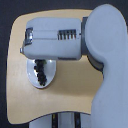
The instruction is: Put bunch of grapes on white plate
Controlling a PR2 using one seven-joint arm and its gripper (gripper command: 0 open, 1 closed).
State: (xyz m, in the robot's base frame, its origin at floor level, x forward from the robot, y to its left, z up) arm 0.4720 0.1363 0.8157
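The white plate [50, 73] lies on the wooden table, left of centre in the exterior view, with its upper part covered by the arm. The bunch of grapes [40, 71], a dark narrow cluster, rests on the plate and runs from under the arm toward the plate's lower edge. My gripper [36, 59] sits at the end of the big grey forearm, directly over the top of the grapes. The arm's housing hides its fingers, so whether they touch or hold the grapes is hidden.
The grey forearm [55, 39] spans the table's upper middle, and the robot's shoulder and body [107, 65] fill the exterior view's right side. The rounded wooden table [67, 95] has its edge at the left and bottom.
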